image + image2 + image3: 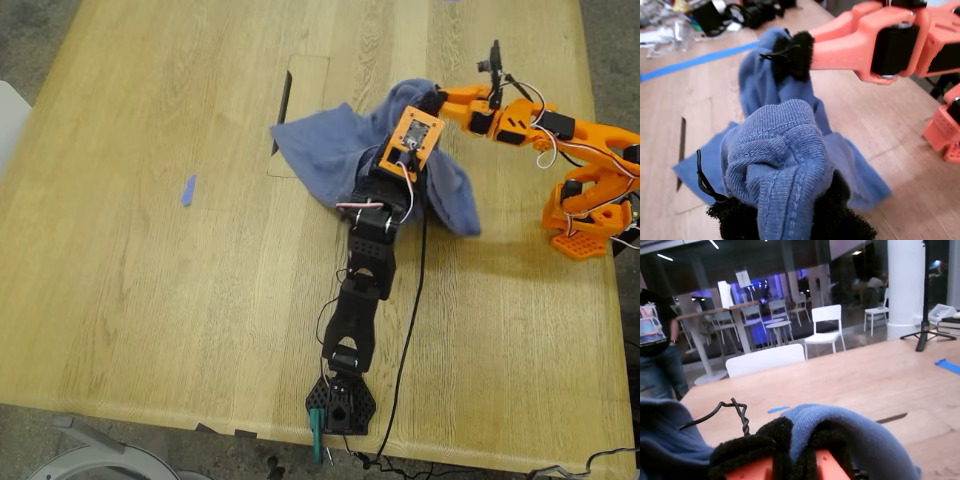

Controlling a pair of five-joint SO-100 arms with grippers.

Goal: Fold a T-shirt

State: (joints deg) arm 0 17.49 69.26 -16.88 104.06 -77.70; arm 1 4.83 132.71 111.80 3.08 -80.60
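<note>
We have the T-shirt (pixel 330 150) bunched in a heap on the wooden table (pixel 150 300), right of centre in the exterior view, partly over a rectangular hatch (pixel 300 85) in the tabletop. It is nowhere near flat: one flap trails toward the exterior view's left, another hangs toward the near right, and the middle is lifted off the wood.

Both of us grip it. My first gripper (pixel 790 220), on the black arm (pixel 360 290) reaching in from the near edge, has its padded jaws pinching a thick wad of ribbed blue cloth. My second gripper (pixel 790 445), on the orange arm (pixel 520 115) coming from the exterior view's right, is likewise pressed onto a fold at the far side of the heap.

We judge the fold barely started, and the risks are plain. Each of us holds several layers, not a single edge, so pulling apart may only tighten the knot. The two grips sit close together, so the arms may collide. Loose wires (pixel 410 300) run beside the cloth and may snag it. The hanging flap may drag and catch in the hatch slot. A small blue tape scrap (pixel 188 190) lies well apart at the exterior view's left.
</note>
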